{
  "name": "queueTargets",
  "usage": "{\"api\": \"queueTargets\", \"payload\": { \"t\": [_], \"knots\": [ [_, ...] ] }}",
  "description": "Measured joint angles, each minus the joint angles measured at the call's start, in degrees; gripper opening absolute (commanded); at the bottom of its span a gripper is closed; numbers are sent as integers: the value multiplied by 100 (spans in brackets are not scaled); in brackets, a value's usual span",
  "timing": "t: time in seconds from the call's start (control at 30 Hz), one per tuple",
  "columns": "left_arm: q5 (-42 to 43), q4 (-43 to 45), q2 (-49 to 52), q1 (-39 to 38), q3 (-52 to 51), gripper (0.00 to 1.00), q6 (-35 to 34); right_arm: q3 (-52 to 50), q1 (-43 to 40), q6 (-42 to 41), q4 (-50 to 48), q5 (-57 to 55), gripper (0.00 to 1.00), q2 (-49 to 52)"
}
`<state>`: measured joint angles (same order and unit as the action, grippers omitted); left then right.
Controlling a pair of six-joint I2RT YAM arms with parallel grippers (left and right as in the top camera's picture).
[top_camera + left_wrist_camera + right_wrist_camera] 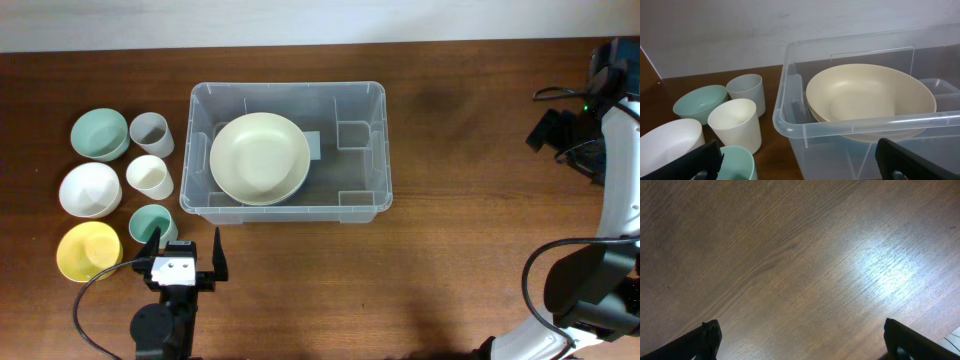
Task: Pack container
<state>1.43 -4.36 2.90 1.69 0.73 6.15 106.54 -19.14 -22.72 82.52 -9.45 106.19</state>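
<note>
The container [365, 150] is a large clear plastic bin standing in the middle of the table. Inside it, toward its left end, lies a wide cream bowl [260, 158]. My left gripper [186, 242] is open and empty just in front of the bin's near-left corner, with a small green cup [153, 224] right by its left finger. The left wrist view shows the container's rim [790, 125], the cream bowl [870, 97] and the green cup [737, 162] beyond my open left gripper [802, 162]. Over bare wood, my right gripper [802, 335] is open and empty.
Left of the bin stand a green bowl [100, 134], a grey cup [151, 134], a white bowl [90, 189], a cream cup [150, 177] and a yellow bowl [89, 250]. The right arm [600, 110] rises at the table's far right edge with cables.
</note>
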Motion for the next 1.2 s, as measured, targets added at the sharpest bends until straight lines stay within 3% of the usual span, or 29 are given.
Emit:
{"api": "queueTargets", "payload": {
  "t": [0.47, 0.67, 0.8, 0.97, 1.1, 1.2],
  "knots": [
    [28, 13, 0, 0, 0, 100, 0, 0, 0, 0, 0, -2, 99, 0],
    [190, 730, 0, 0, 11, 100, -240, 0, 0, -2, 0, -2, 99, 0],
    [219, 730, 50, 0, 306, 100, -249, 0, 0, 0, 0, -17, 99, 0],
    [-92, 723, 826, 0, 1447, 100, -210, 0, -2, 2, -7, -24, 99, 0],
    [-289, 647, 2057, 17, 2796, 100, -127, -2, -2, 0, -4, -33, 99, 0],
    [-345, 61, 3285, 140, 4236, 100, -103, -7, -2, 2, -2, -46, 99, 0]
  ]
}}
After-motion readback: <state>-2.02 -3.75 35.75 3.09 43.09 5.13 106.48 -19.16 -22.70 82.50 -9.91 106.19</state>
